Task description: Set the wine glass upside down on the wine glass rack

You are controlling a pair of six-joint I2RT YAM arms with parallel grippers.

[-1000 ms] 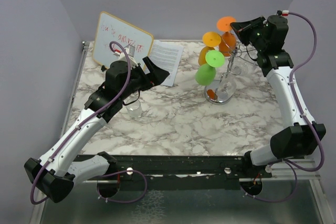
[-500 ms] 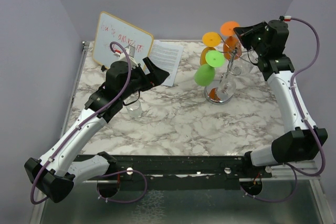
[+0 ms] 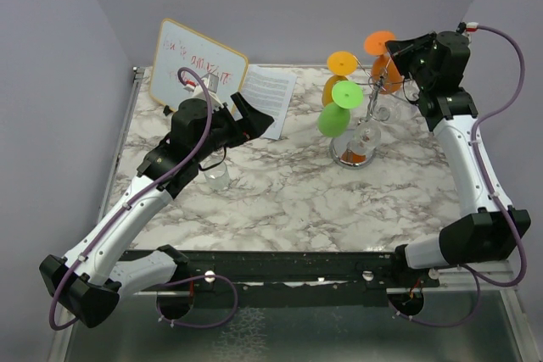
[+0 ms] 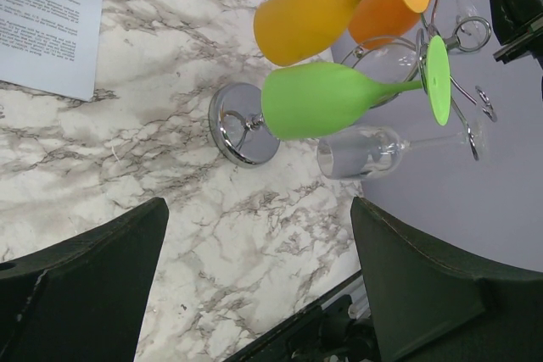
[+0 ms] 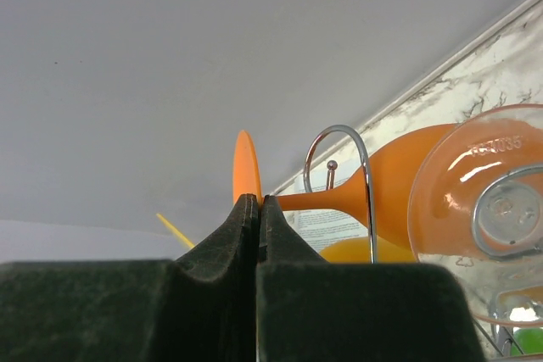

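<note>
The orange wine glass hangs bowl-down at the top right of the wine glass rack. My right gripper is shut on the edge of its round foot. In the right wrist view its stem crosses a chrome wire loop of the rack; whether it rests in the loop I cannot tell. A green glass, a yellow-orange glass and a clear glass hang from the other arms. My left gripper hovers open left of the rack, holding nothing.
A small whiteboard leans at the back left, with a printed sheet lying beside it. A clear cup stands on the marble table under the left arm. The rack's disc base shows in the left wrist view.
My right gripper has shifted the orange glass slightly to the right, at the top of the rack. The left arm has not moved.
</note>
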